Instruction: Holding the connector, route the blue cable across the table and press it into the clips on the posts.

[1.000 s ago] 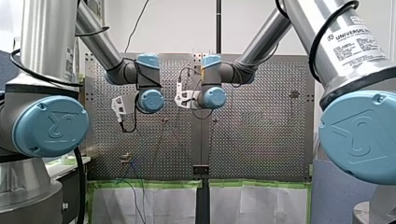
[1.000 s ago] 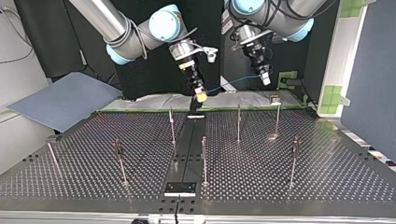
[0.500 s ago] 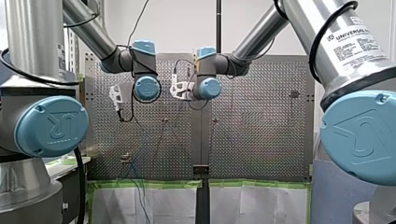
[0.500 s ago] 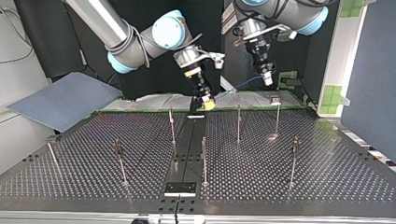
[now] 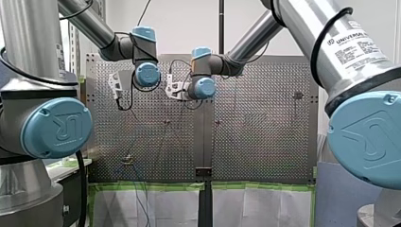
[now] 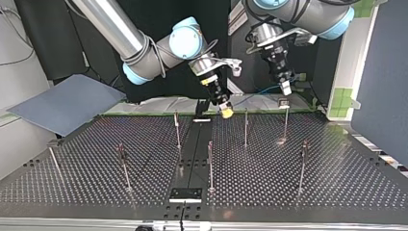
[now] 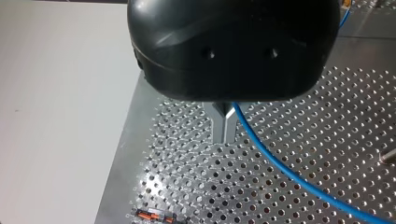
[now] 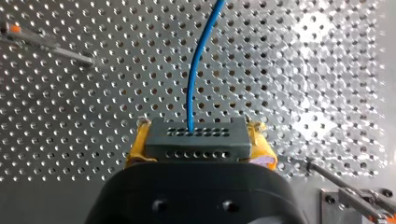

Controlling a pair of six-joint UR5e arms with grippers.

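1. Just right of the middle of the top view, my right gripper (image 6: 225, 111) hangs low over the far edge of the perforated table (image 6: 337, 159). It is between two of the thin posts (image 6: 246, 126) in the far row.
2. In the right wrist view, the connector (image 8: 196, 137), a dark block with two rows of small holes, sits squarely between the yellow pads (image 8: 260, 145). The jaws are clamped on its two ends, one pad against each.
3. The blue cable (image 8: 194, 70) leaves the middle of the connector's top face. It runs straight ahead of the gripper over the table and is cut off at the frame's edge.
4. Further right in the top view, my left gripper (image 6: 286, 88) is held higher, well apart from the right one and just above a post at the far edge.
5. In the left wrist view, its metal fingers (image 7: 219, 128) stand together and meet at the tips. The cable comes out from under the black body right beside one finger and runs off diagonally above the table.
6. The body hides the roots of the fingers, so I cannot tell whether the cable is pinched there or only passes alongside.
7. In the front view, both grippers are partly hidden behind the wrist joints, and the clips on the posts are too small to make out.
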